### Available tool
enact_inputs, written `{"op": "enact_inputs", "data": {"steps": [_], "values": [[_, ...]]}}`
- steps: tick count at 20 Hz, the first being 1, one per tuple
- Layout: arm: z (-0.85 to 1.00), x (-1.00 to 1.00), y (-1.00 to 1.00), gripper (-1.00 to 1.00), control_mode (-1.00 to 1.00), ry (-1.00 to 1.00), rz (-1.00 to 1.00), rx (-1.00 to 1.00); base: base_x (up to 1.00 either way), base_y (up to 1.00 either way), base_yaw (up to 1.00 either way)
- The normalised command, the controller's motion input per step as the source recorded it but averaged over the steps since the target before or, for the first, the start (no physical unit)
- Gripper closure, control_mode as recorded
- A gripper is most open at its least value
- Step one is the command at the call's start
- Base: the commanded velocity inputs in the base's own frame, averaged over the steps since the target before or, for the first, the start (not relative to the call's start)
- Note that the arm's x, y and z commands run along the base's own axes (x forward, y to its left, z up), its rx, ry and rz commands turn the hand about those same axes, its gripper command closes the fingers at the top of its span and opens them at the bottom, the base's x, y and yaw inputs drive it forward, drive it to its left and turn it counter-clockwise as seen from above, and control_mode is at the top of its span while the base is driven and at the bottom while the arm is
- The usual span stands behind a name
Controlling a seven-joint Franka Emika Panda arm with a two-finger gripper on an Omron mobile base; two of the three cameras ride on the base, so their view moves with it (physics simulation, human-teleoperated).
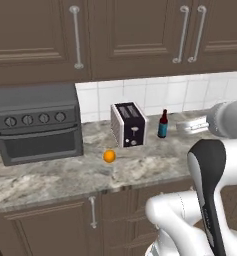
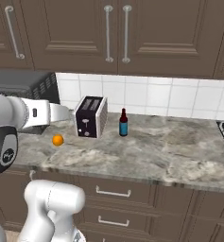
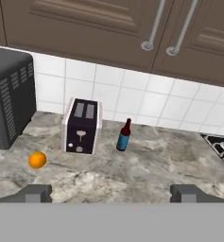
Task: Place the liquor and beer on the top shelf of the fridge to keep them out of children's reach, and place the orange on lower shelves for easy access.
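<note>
Your gripper (image 3: 111, 194) hangs above the counter (image 3: 151, 170), fingers spread wide, grasping nothing. The beer (image 3: 124, 135) (label unreadable) stands upright just beside the toaster (image 3: 81, 126); the orange (image 3: 37, 160) lies near the toaster oven (image 3: 9, 101).

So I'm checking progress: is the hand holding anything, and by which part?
Nothing is held. The hand is open above the counter, apart from the beer and the orange.
</note>
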Motion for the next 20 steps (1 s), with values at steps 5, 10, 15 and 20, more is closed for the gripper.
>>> {"op": "enact_inputs", "data": {"steps": [5,10,15,20], "values": [[0.00,0.00,0.00,-1.00,1.00,0.00,0.00,0.00,0.21,-0.06,0.32],[0.00,0.00,0.00,-1.00,1.00,0.00,0.00,0.00,0.32,-0.23,0.31],[-0.24,0.24,-0.42,-1.00,-1.00,0.07,0.11,0.07,0.08,-0.06,0.05],[-0.38,0.21,-0.93,-1.00,-1.00,0.04,0.02,0.11,0.00,0.00,0.00]]}}
